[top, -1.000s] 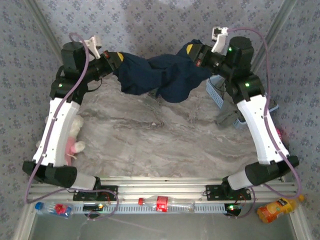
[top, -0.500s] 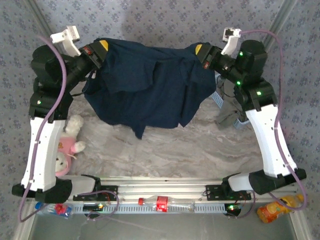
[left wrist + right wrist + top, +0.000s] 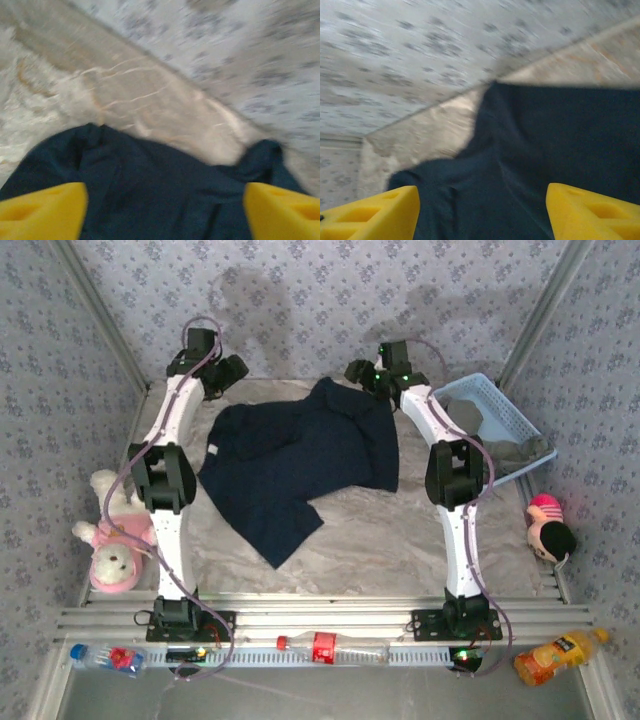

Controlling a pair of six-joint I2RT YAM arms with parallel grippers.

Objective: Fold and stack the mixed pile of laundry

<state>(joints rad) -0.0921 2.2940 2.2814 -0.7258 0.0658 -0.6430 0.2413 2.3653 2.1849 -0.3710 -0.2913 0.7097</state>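
**A:** Starting at the left, what can you make out?

**B:** A white plush toy [image 3: 108, 545] in pink lies at the table's [image 3: 400, 540] left edge, partly behind the left arm. The left gripper [image 3: 228, 371] is small and dark from above. Its wrist view is blurred, but the yellow fingertips [image 3: 40, 209], cut off at the bottom corners, stand wide apart with nothing pinched.

**A:** And the navy T-shirt [image 3: 300, 455]?

**B:** It is spread, creased, over the middle and far side of the table. Its far edge reaches the right gripper.

**A:** The right gripper [image 3: 357, 372]?

**B:** Its fingertips [image 3: 592, 210] are also spread wide, with dark cloth beneath. I can't tell whether they touch it.

**A:** The grey-olive garment [image 3: 520, 450]?

**B:** It is in the light blue basket [image 3: 512, 403] at the far right, sagging over the near rim. The right arm hides part of it.
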